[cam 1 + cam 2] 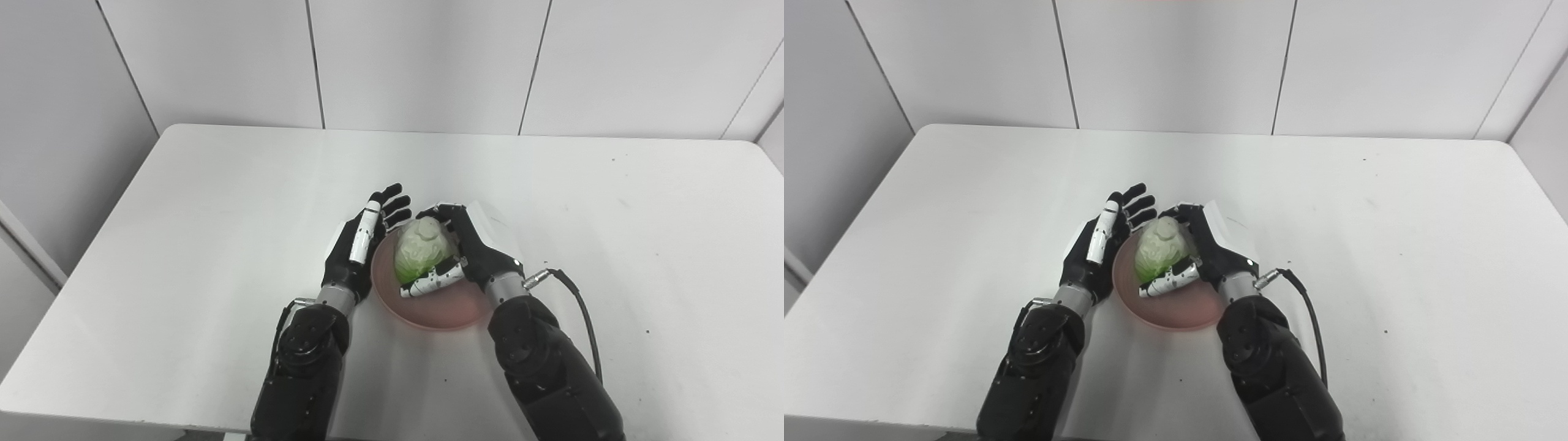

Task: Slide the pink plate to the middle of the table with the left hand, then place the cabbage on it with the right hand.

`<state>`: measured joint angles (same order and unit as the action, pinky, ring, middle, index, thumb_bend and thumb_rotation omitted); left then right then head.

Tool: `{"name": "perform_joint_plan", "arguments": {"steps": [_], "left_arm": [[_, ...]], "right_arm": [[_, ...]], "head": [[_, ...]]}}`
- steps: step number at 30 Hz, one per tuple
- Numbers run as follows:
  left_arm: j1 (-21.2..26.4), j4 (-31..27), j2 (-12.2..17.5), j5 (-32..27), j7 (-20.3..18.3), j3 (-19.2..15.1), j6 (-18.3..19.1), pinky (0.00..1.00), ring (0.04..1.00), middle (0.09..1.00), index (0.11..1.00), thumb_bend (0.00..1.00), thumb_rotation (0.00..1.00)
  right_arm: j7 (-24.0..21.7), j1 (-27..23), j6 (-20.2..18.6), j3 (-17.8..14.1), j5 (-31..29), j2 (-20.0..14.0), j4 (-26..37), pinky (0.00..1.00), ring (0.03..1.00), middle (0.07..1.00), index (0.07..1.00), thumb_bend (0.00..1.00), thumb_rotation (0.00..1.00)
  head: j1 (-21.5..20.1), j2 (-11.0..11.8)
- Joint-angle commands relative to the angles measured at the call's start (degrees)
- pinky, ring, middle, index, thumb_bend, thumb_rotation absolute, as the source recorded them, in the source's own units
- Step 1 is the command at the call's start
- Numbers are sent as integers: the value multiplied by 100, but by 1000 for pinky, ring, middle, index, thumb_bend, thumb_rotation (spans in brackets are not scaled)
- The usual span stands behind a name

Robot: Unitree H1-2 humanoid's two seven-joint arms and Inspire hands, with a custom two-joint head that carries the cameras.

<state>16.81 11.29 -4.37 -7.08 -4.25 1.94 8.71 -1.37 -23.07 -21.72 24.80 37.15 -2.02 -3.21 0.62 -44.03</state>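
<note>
The pink plate point(450, 306) lies on the white table near the front middle. The pale green cabbage point(421, 250) is over the plate, held in my right hand point(467, 251), whose fingers curl around its far side and whose thumb lies under its front. I cannot tell whether the cabbage touches the plate. My left hand point(361, 245) is open, fingers spread and pointing away, standing against the plate's left rim. The scene also shows in the right eye view: the plate point(1182, 312), the cabbage point(1160, 248), my right hand point(1213, 248) and my left hand point(1099, 245).
The white table point(612, 214) stretches wide to the left, right and far side of the plate. A black cable point(582, 306) loops from my right wrist. Grey wall panels stand behind the table's far edge.
</note>
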Motion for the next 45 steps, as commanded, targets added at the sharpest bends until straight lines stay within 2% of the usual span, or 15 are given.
{"name": "perform_joint_plan", "arguments": {"steps": [1,18,19,20,21,25,31,32,33,35,37,38,40,45], "left_arm": [[-74,20,73,34,-4,-7,236,839,857,863,846,435,1000],[-68,10,136,-4,-73,-45,274,835,851,858,846,428,1000],[-66,15,140,-3,-76,-45,271,836,850,858,846,427,1000],[-65,21,143,-4,-78,-47,270,840,851,858,848,426,1000],[-64,26,145,-5,-77,-50,270,840,850,857,847,426,1000],[-80,-45,153,7,-63,-46,362,836,847,854,846,423,1000],[-88,-114,198,7,-102,-24,481,861,861,868,861,424,1000],[-90,-119,199,2,-102,-27,492,861,861,868,861,424,1000],[-91,-117,200,-7,-106,-31,495,861,863,870,864,426,1000],[-91,-101,195,-21,-103,-48,481,862,862,869,865,427,1000],[-93,-95,183,-18,-80,-64,471,860,858,863,860,427,1000],[-96,-101,179,-10,-67,-69,474,851,849,855,853,424,1000],[-99,-96,182,4,-63,-69,467,847,845,851,849,424,1000],[-102,-25,225,-15,-119,-84,349,855,851,857,850,433,1000]], "right_arm": [[137,-112,261,-62,62,-14,62,246,344,457,556,507,0],[237,161,544,-63,53,-171,108,363,385,492,572,509,0],[217,172,547,-50,66,-183,153,376,449,476,553,517,2],[196,181,551,-30,91,-201,196,408,511,586,671,718,98],[183,193,572,-17,104,-217,241,430,541,630,722,779,152],[81,232,549,20,143,-260,424,479,608,708,810,830,289],[-225,278,421,-20,127,-254,629,545,776,904,950,928,538],[-293,277,427,-16,127,-272,652,545,776,904,950,928,538],[-352,277,433,-12,129,-288,673,616,836,951,980,972,605],[-471,278,446,-19,106,-313,721,691,900,990,996,996,673],[-518,276,520,-34,95,-327,732,752,936,998,999,1000,706],[-519,273,578,-43,86,-337,725,815,964,1000,1000,1000,727],[-525,264,654,-60,58,-350,708,864,988,1000,1000,1000,742],[-378,274,896,-137,-72,-354,694,882,998,1000,1000,1000,766]], "head": [[-26,-23],[-151,-41],[-156,-41],[-167,-36],[-167,-36],[-196,-38],[-217,-23],[-221,-18],[-225,-14],[-236,-2],[-252,12],[-252,12],[-264,24],[-316,58]]}}
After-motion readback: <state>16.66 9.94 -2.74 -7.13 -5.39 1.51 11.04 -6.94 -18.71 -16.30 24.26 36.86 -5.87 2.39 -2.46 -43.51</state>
